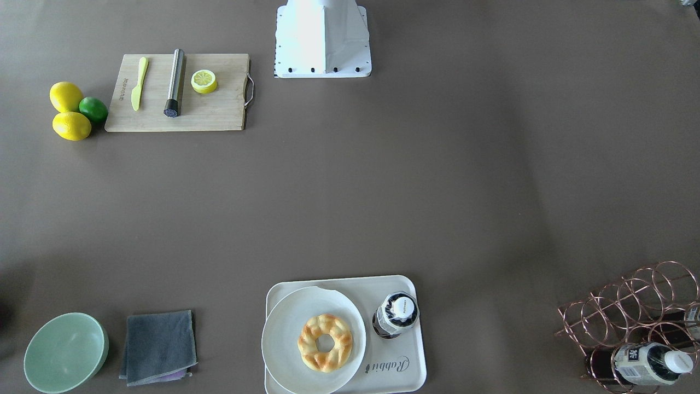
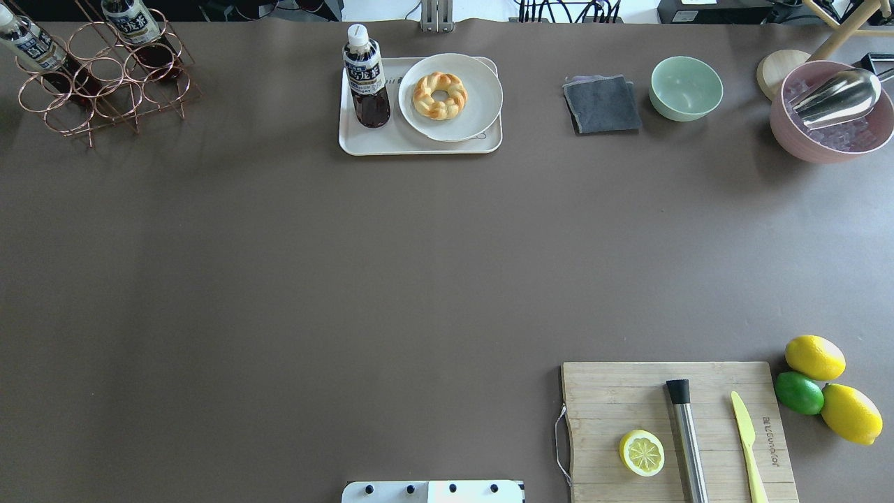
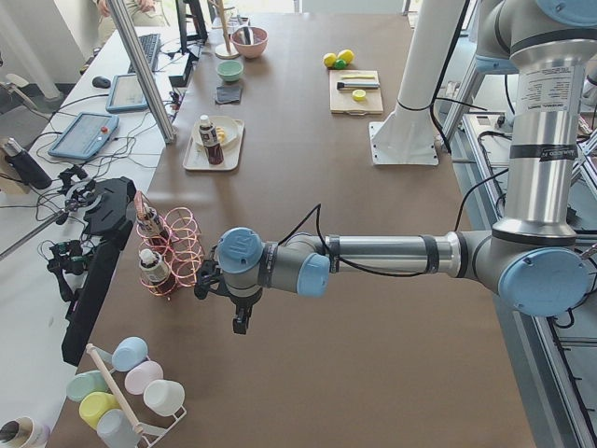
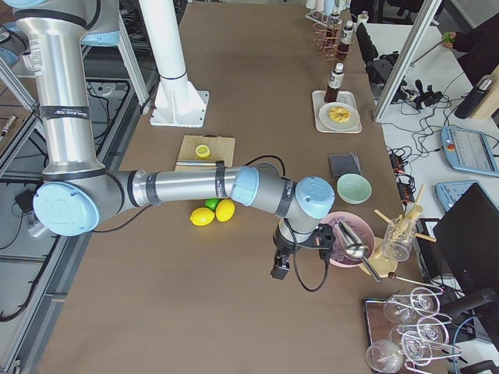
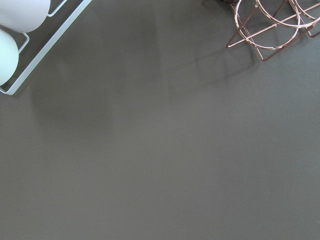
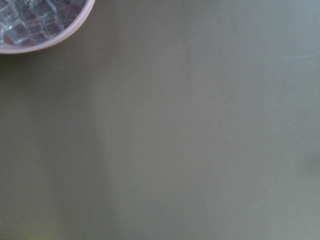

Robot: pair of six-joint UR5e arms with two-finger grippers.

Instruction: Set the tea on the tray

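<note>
A tea bottle (image 2: 366,80) stands upright on the cream tray (image 2: 391,144), to the left of the round plate in the overhead view. It shows from above in the front view (image 1: 396,314), with the tray's rim (image 1: 395,377) around it. Other tea bottles (image 2: 31,45) lie in a copper wire rack (image 2: 105,84). My left gripper (image 3: 241,322) hangs over the table beside the rack, far from the tray. My right gripper (image 4: 279,269) hangs over the table beside the pink bowl. I cannot tell whether either is open or shut. Both wrist views show mostly bare table.
A white plate (image 2: 482,105) with a doughnut (image 2: 440,95) fills the tray's other side. Grey cloth (image 2: 602,105), green bowl (image 2: 686,87) and pink ice bowl (image 2: 831,143) line the far edge. A cutting board (image 2: 614,398) holds a lemon half, steel rod and knife; lemons (image 2: 814,357) lie beside it.
</note>
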